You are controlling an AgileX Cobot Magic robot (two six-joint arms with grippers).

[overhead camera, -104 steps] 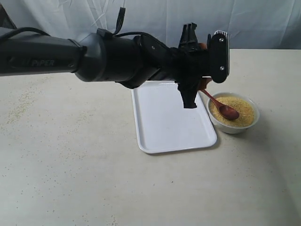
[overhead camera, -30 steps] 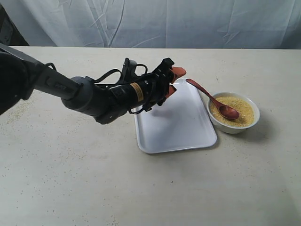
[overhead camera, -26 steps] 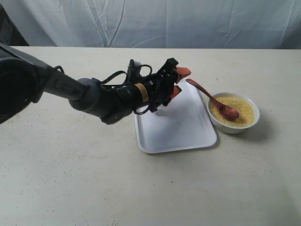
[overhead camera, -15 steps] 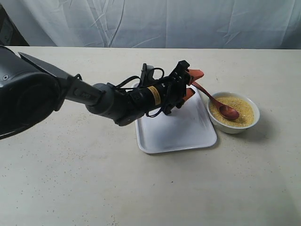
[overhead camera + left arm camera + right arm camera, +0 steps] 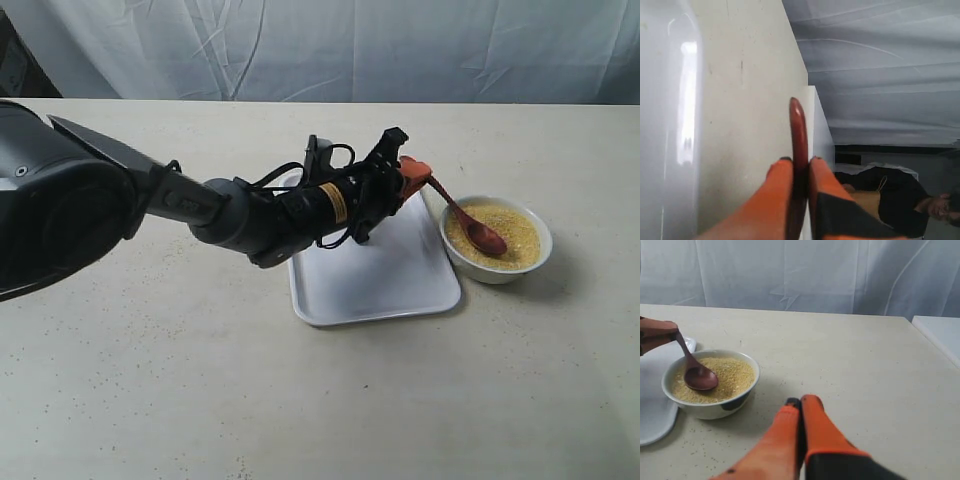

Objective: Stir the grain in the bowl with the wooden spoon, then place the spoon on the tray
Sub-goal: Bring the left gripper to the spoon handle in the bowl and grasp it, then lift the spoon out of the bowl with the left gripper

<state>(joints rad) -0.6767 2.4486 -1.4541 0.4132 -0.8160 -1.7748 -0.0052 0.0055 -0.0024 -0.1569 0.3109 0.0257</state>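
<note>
The small white bowl [image 5: 497, 270] of yellow grain [image 5: 515, 235] stands right of the white tray [image 5: 370, 270]. The dark red wooden spoon [image 5: 470, 222] leans with its oval end in the grain and its handle rising left. My left gripper [image 5: 412, 177] is shut on the upper handle, orange fingers pressed on both sides of the spoon [image 5: 799, 131]. In the right wrist view the bowl [image 5: 712, 407], grain [image 5: 732, 377] and spoon [image 5: 697, 375] appear ahead, and my right gripper [image 5: 800, 402] is shut with nothing in it, hovering over bare table right of the bowl.
The left arm [image 5: 230, 210] stretches from the left over the tray's far end. Loose grains are scattered on the beige table [image 5: 150, 380]. A white cloth backdrop [image 5: 350, 50] hangs behind, and the table's right edge [image 5: 935, 340] lies beyond the bowl.
My left arm came down and turned over the tray's far end; its open fingers reached the spoon handle and closed on it. Bowl, spoon and tray have stayed in place.
</note>
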